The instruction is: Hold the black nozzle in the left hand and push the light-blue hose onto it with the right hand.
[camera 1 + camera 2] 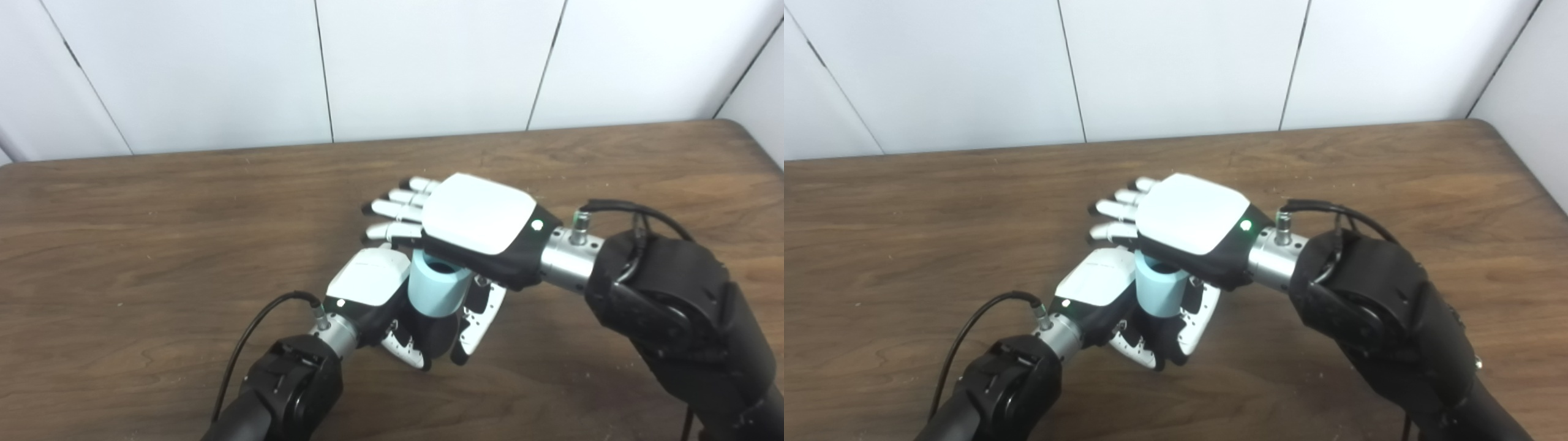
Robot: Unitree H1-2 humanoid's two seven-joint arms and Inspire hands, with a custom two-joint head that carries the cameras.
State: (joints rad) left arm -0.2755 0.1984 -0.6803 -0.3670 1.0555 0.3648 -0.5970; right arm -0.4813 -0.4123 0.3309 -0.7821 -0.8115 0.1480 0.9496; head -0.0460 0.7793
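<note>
My left hand (pixel 367 282) is shut around a black nozzle (pixel 440 338), fingers wrapped over its lower part, just above the wooden table (pixel 153 245). A short light-blue hose (pixel 436 289) stands upright on top of the nozzle, its open mouth facing up. Over it lies my right hand (pixel 473 217), palm down and flat, with the fingers (pixel 398 211) stretched out to the left. The palm's underside covers part of the hose's top rim; whether it touches cannot be told. How far the hose sits over the nozzle is hidden by the hose itself.
Both forearms come in from the bottom edge, the bulky right one (pixel 674 306) at the lower right. A black cable (pixel 257 324) loops off the left wrist. White wall panels (pixel 429 61) stand behind the table's far edge.
</note>
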